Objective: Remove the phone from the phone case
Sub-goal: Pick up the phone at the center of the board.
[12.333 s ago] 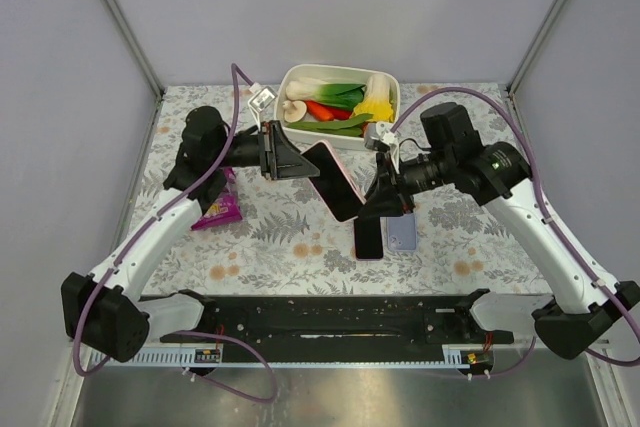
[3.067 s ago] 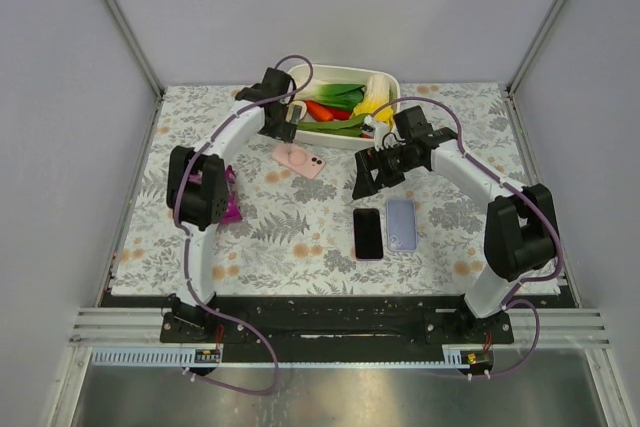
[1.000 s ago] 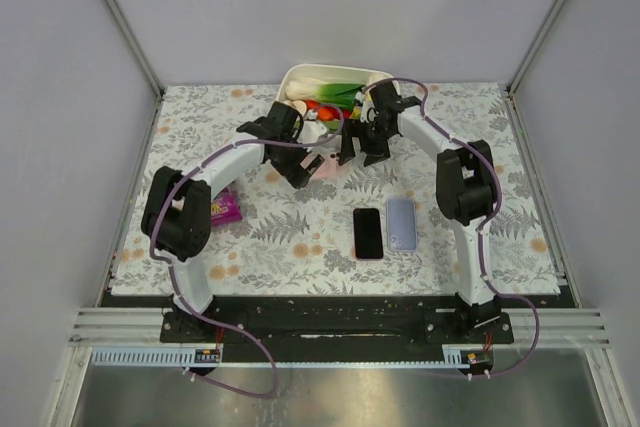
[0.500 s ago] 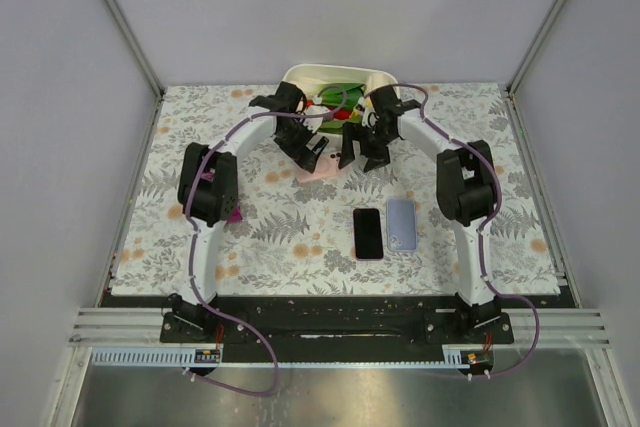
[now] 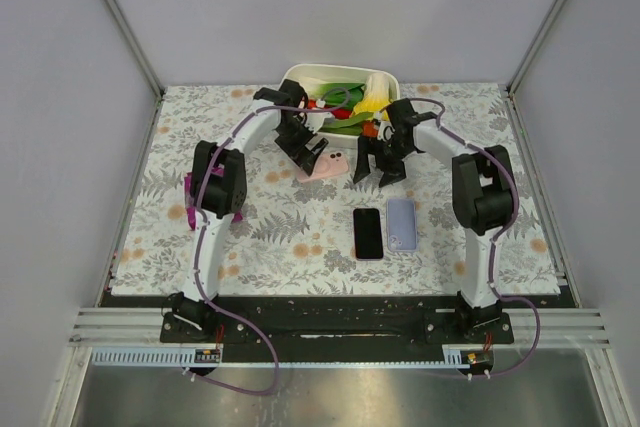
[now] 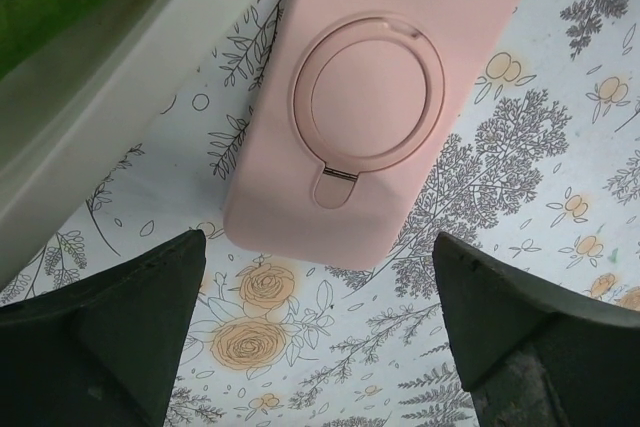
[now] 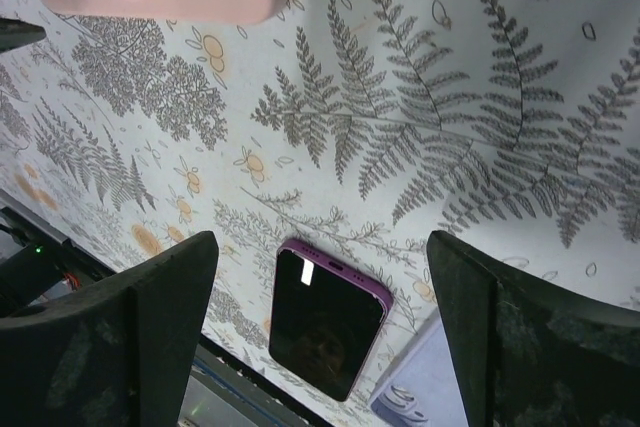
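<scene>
The pink silicone phone case (image 5: 328,166) with a round ring stand is lying back-up on the floral-patterned table (image 5: 200,127), its screen side hidden. It is sitting at 6 o'clock of the white tub of vegetables (image 5: 385,82). The left wrist view is cutting off its camera end. The left end effector (image 5: 309,153) is hovering at the case's 10 o'clock with fingers spread wide, gripping nothing. The right end effector (image 5: 378,171) is hanging at its 3 o'clock, likewise gaping. A black phone with a purple rim (image 5: 368,233) is lying at the case's 5 o'clock.

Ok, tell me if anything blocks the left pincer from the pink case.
Nothing visible does. The left pincer hangs open over one end of the case, which lies back up and uncovered. The tray sits off to one side.
</scene>
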